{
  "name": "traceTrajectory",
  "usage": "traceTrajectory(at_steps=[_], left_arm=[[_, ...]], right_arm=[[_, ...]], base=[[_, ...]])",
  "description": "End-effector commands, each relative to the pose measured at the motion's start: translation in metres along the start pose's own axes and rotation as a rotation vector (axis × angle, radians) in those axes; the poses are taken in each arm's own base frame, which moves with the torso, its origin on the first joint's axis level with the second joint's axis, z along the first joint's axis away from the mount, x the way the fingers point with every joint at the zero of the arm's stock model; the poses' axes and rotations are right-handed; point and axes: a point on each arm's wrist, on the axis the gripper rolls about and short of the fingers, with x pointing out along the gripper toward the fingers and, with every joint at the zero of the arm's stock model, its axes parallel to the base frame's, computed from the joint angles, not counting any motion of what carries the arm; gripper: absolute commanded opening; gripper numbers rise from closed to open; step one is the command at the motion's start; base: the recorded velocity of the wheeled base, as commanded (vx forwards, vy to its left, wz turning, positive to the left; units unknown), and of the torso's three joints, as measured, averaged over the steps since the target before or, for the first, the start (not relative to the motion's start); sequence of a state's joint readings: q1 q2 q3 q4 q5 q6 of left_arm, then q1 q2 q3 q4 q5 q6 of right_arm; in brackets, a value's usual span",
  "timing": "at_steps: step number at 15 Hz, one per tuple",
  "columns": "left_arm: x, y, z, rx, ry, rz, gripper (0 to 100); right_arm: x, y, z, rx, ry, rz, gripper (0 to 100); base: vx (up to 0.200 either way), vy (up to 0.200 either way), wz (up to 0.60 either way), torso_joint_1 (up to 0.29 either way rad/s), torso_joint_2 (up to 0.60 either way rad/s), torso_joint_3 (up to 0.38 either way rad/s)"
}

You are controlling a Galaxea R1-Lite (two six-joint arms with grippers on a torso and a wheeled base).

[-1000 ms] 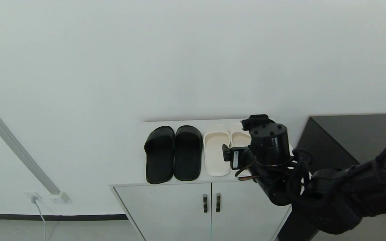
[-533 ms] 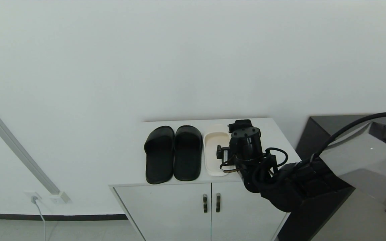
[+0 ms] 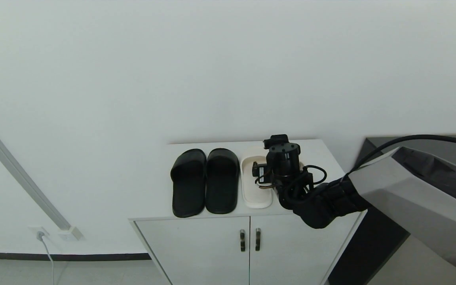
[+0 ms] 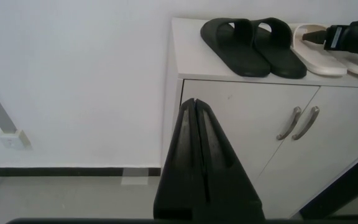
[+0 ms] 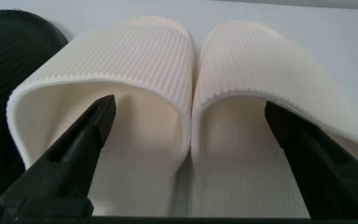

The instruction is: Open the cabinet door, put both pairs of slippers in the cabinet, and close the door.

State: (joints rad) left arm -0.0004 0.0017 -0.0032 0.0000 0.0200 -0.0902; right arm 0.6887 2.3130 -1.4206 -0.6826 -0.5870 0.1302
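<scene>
Right wrist view: right end effector [image 5: 188, 121] spread astride ribbed cream foam slippers [image 5: 138, 74] toward right edge of white cabinet top [image 3: 318, 152], seemingly to pinch both straps together.

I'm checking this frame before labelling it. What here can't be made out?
Right white slipper: head view, mostly hidden behind the right arm.
Cabinet interior: head view, hidden by the shut doors.
Cabinet base: cut off by the head view's lower edge.
Black slipper: right wrist view, cut off at the edge.
</scene>
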Motion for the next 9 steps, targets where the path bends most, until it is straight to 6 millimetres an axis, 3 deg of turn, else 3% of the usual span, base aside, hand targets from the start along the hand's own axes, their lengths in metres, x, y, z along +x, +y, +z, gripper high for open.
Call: traceTrajectory(at_steps=[1, 2, 7, 9], left_arm=[[0.0, 0.0, 0.0, 0.0, 0.0, 0.0, 0], [0.0, 0.0, 0.0, 0.0, 0.0, 0.0, 0], [0.0, 0.0, 0.0, 0.0, 0.0, 0.0, 0], [0.0, 0.0, 0.0, 0.0, 0.0, 0.0, 0]], right_arm=[[0.009, 0.0, -0.003, 0.003, -0.004, 0.0, 100], [0.01, 0.0, -0.003, 0.004, -0.004, -0.001, 0], [0.008, 0.0, -0.002, -0.002, -0.007, 0.005, 0], [0.001, 0.0, 0.01, 0.009, -0.031, 0.011, 0]], base=[[0.0, 0.0, 0.0, 0.0, 0.0, 0.0], [0.0, 0.0, 0.0, 0.0, 0.0, 0.0], [0.0, 0.0, 0.0, 0.0, 0.0, 0.0], [0.0, 0.0, 0.0, 0.0, 0.0, 0.0]])
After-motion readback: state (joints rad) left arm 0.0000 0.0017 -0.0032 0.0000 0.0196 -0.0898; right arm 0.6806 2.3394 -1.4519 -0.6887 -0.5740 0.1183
